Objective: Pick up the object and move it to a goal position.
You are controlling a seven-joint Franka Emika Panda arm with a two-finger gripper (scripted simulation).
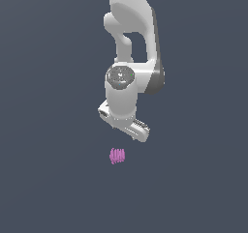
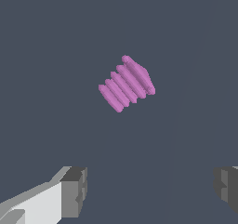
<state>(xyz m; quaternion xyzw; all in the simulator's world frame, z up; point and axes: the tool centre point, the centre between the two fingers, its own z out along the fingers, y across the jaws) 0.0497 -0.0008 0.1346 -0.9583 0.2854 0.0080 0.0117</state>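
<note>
Exterior view: a white robot arm reaches down from twelve o'clock, its wrist bent so the gripper points downward above a dark grey surface. The small ridged magenta-pink object lies on that surface just beyond the gripper, toward six o'clock, apart from it. Wrist view: the jaws are spread wide and hold nothing, and the object rests ahead of the two grey fingertips, not between them.

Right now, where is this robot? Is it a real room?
Probably not: it looks like a computer simulation. Everything around is one flat grey-blue, with just a smooth white arm, its gripper and a pink blob.
</note>
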